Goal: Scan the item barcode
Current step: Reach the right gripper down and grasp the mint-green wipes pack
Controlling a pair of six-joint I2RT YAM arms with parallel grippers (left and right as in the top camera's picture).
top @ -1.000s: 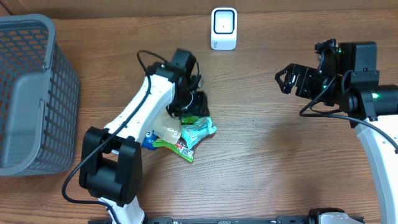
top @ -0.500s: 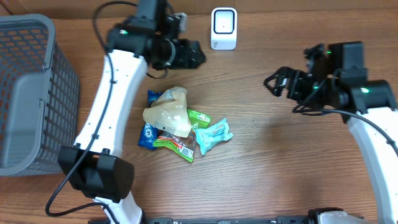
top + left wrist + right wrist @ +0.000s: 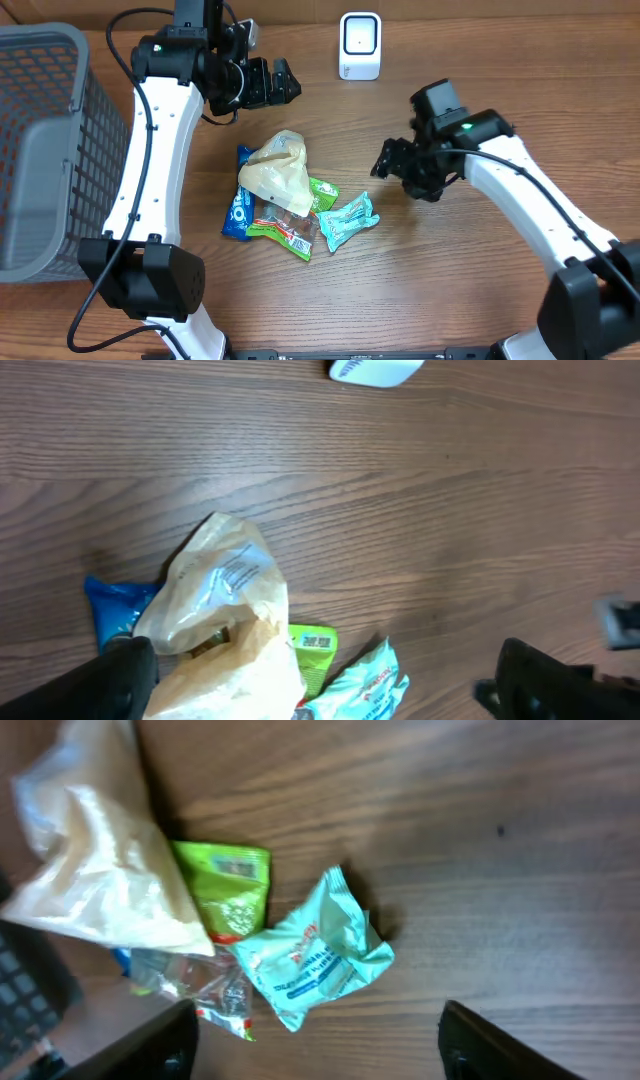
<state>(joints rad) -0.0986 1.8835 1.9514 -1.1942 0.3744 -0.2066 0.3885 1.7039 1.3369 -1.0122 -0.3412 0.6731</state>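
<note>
A pile of snack packets lies mid-table: a beige bag (image 3: pixel 276 172), a blue pack (image 3: pixel 238 212), a green packet (image 3: pixel 322 190), a teal packet (image 3: pixel 347 220) and a clear wrapper (image 3: pixel 284 232). The white scanner (image 3: pixel 360 45) stands at the back. My left gripper (image 3: pixel 288 84) hangs open above and behind the pile, holding nothing. Its wrist view looks down on the beige bag (image 3: pixel 230 615), the green packet's barcode end (image 3: pixel 314 645) and the teal packet (image 3: pixel 368 682). My right gripper (image 3: pixel 394 176) is open just right of the pile, over the teal packet (image 3: pixel 315 955), with nothing between its fingers (image 3: pixel 495 1045).
A grey mesh basket (image 3: pixel 50 150) fills the left edge of the table. Bare wood lies between the pile and the scanner, and to the right of the pile. The left arm's links stretch from the front edge up along the pile's left side.
The left gripper opened, left the packets on the table and rose toward the back. The right arm swung left and down to the pile's right side, its jaws narrowing a little.
</note>
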